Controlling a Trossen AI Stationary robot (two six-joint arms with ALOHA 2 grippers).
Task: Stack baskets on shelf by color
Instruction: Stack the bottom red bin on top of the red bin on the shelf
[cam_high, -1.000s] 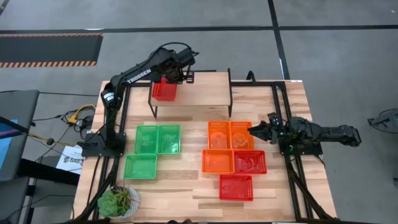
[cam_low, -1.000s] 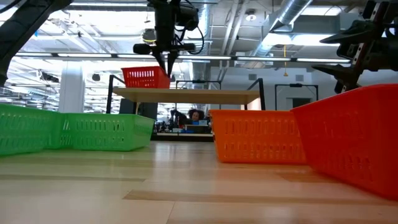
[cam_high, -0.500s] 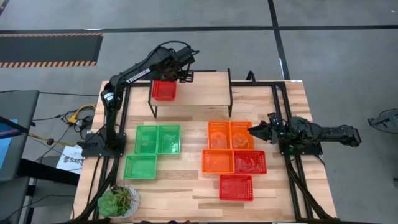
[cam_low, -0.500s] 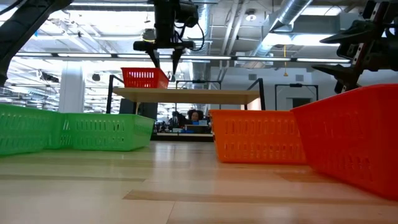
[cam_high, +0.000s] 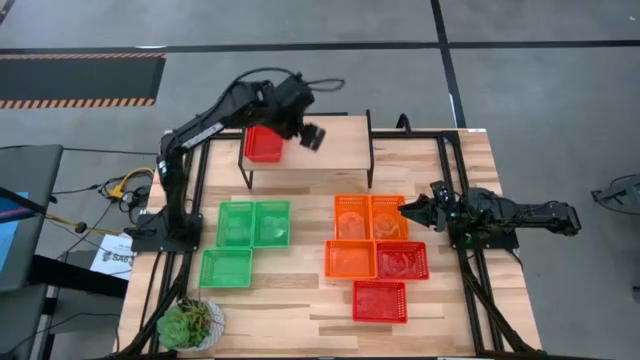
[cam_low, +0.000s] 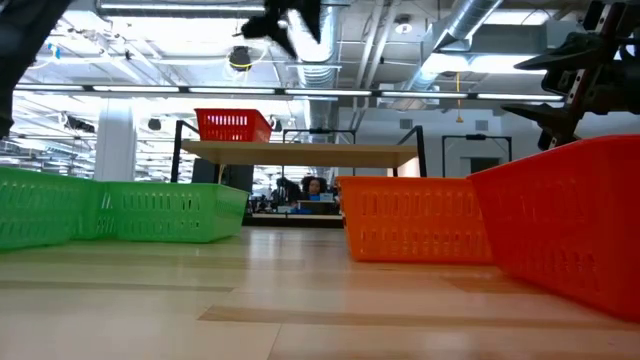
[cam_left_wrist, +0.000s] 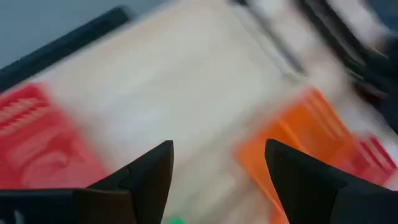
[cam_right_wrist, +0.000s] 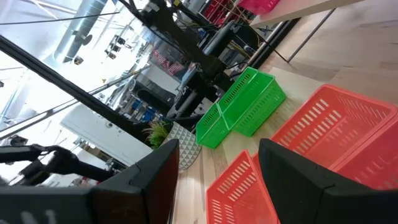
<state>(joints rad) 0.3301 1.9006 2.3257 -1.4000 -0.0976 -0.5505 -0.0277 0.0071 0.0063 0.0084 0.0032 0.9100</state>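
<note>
Release is what I read on the left arm: a second ago my left gripper (cam_high: 313, 137) was pinched on the rim of the red basket (cam_high: 264, 144) at the left end of the shelf (cam_high: 335, 140); now its fingers stand spread with nothing between them, and it has lifted clear and swung over the bare middle of the shelf top. The basket sits alone on the shelf's left end, flat and free of any grip; in the low view it rests squarely on the wooden top.

That makes one red basket placed, I judge, with eight to go. Three green baskets (cam_high: 253, 223) lie together near the desk's left side. Three orange baskets (cam_high: 369, 217) cluster right of centre, touching two more red baskets (cam_high: 381, 301) toward the desk's front edge.

My right gripper (cam_high: 408, 210) hangs by the right edge of that orange group, fingers spread, holding nothing. Another red basket looks like the sensible next fetch.
</note>
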